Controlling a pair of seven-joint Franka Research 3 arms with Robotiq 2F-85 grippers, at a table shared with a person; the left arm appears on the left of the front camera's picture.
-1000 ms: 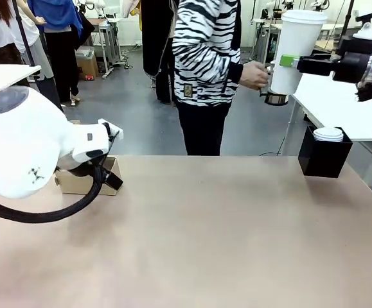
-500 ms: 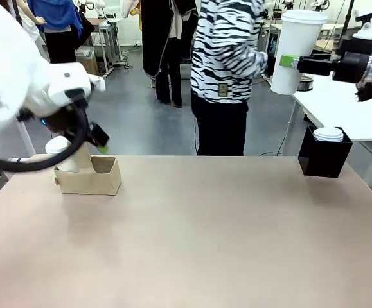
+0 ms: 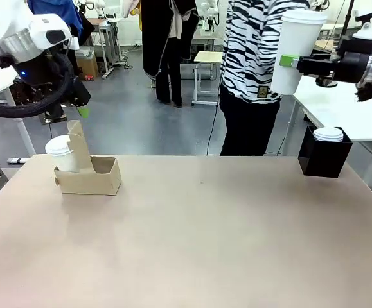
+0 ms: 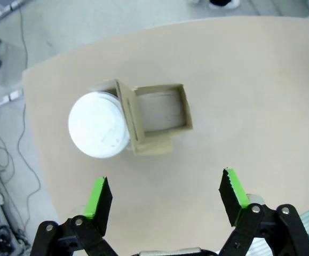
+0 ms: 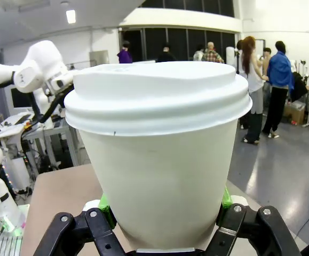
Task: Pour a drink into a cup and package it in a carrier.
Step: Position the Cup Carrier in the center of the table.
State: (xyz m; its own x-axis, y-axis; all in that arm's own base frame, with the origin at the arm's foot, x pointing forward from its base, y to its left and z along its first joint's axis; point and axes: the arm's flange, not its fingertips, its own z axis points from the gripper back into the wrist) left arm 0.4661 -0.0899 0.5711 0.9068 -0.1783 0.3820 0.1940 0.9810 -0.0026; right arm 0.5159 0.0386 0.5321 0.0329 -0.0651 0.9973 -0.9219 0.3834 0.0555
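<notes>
A tall white cup (image 3: pixel 295 48) with a lid hangs high at the far right, and my right gripper (image 3: pixel 290 61) is shut on its side. In the right wrist view the same cup (image 5: pixel 159 149) sits between the green pads (image 5: pixel 105 205). The brown cardboard carrier (image 3: pixel 99 178) stands at the table's far left. A second lidded white cup (image 3: pixel 62 153) stands in its left hole. My left gripper (image 3: pixel 79 108) hovers open above the carrier. From above, the left gripper (image 4: pixel 165 194) shows open, short of the carrier (image 4: pixel 162 112) and its cup (image 4: pixel 98 125). The drink is hidden under the lids.
A black box (image 3: pixel 324 157) of white lids stands at the table's far right edge. A person in a striped top (image 3: pixel 256 58) stands beyond the far edge, just behind the held cup. The carrier's right hole (image 4: pixel 162 109) holds nothing.
My left arm has lifted up and back from in front of the carrier, uncovering the cup standing in it. The person has walked right. The right arm has held still.
</notes>
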